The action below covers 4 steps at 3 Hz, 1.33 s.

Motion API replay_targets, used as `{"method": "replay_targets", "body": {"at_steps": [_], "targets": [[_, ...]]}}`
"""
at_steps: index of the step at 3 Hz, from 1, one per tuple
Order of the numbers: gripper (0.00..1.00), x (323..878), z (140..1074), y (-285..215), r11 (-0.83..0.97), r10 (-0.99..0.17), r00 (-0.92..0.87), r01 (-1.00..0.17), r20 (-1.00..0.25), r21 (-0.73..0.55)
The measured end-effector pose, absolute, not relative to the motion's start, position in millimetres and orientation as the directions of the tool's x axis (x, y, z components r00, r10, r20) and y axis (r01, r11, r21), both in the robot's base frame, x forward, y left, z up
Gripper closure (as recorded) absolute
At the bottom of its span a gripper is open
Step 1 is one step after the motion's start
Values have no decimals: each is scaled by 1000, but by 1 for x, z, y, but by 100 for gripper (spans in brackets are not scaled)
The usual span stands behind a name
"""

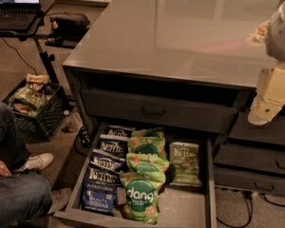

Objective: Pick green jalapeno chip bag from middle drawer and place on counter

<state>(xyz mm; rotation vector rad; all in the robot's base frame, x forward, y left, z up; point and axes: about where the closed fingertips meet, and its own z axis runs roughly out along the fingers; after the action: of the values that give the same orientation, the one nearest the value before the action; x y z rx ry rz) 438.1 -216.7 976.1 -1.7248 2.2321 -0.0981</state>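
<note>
Green jalapeno chip bag [184, 163]: lower centre-right, lying flat in the middle drawer [185, 205]
Neighbours: dang bags [142, 175] just left; blue Kettle bags [104, 167] further left
Gripper [263, 110]: right edge, beside the counter [180, 32]; opening cannot be told

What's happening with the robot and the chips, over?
Gripper high at right, beside the counter edge, away from the bags. Green jalapeno chip bag lying in the open middle drawer, untouched. Dang bags close beside it; nothing on top.

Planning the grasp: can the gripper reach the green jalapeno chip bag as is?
Probably yes: middle drawer is open, green jalapeno chip bag lies uncovered at its right, and gripper hangs above and right of it, beside the counter.
</note>
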Motion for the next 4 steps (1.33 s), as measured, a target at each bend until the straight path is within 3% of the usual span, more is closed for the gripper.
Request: {"method": "replay_targets", "body": {"at_steps": [2,4], "targets": [[0,436,961,-214,271,-951,-220,-931,-217,-244],[0,436,864,-197,251,-930,-194,-955,-313,-155]]}}
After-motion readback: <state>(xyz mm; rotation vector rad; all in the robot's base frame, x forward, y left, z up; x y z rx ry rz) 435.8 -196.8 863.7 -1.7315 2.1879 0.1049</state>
